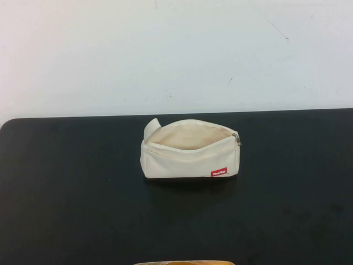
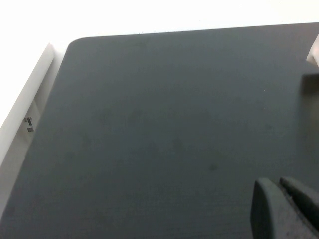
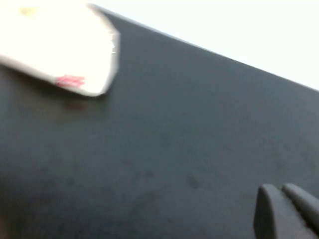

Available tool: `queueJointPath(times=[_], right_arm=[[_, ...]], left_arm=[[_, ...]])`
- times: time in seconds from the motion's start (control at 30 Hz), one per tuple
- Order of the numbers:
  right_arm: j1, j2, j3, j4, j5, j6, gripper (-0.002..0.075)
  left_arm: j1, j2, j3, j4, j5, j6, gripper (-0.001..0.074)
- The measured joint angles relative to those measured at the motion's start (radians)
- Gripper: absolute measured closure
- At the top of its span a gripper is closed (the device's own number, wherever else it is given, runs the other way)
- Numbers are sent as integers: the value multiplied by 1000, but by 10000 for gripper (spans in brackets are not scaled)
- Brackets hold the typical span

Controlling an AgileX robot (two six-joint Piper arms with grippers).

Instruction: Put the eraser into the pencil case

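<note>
The pencil case (image 1: 190, 150) is a cream-white pouch with a red label, lying in the middle of the black table with its zipper open and its mouth facing up. No eraser shows in any view. Neither gripper shows in the high view. In the left wrist view my left gripper (image 2: 279, 183) is shut and empty, low over bare table, with a corner of the pencil case (image 2: 314, 52) far off. In the right wrist view my right gripper (image 3: 280, 189) is shut and empty, well away from the pencil case (image 3: 60, 45).
The black table (image 1: 66, 193) has a rounded far left corner and ends at a white wall (image 1: 176, 49) behind. A thin tan-yellow strip (image 1: 185, 263) shows at the near edge of the high view. A white ledge (image 2: 30, 99) runs along the table's left side.
</note>
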State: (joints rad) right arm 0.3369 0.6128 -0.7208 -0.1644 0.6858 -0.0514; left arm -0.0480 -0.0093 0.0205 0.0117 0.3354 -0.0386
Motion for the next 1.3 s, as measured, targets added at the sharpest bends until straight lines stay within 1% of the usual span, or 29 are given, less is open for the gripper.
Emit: queueJointPath(times=[0.1,0.17,0.3,0.4,0.5,0.63,0.77,1.03,1.23,1.3], right_arm=[[-130,-39,22,77,2,61,727],[-197,-72,64,129,2,62,727],[-265,-149,237,164,-67,-38,727],[-291,-230,398,164,-213,-103,727],[-316,-353,549,170,-366,-122,727],[-348,-528,712,172,-483,-131,727],[-362,-619,747,172,-478,-133,727],[-362,-619,749,172,-474,-133,727],[-362,-621,749,172,-362,-138,727],[-362,-621,749,172,-352,-138,727]], left_arm=[[0,0,0,0,0,0,736],[0,0,0,0,0,0,736],[0,0,0,0,0,0,736],[0,0,0,0,0,0,736],[0,0,0,0,0,0,736],[0,0,0,0,0,0,736],[0,0,0,-1,0,0,736],[0,0,0,-2,2,0,736],[0,0,0,-2,2,0,736],[0,0,0,-2,2,0,736]])
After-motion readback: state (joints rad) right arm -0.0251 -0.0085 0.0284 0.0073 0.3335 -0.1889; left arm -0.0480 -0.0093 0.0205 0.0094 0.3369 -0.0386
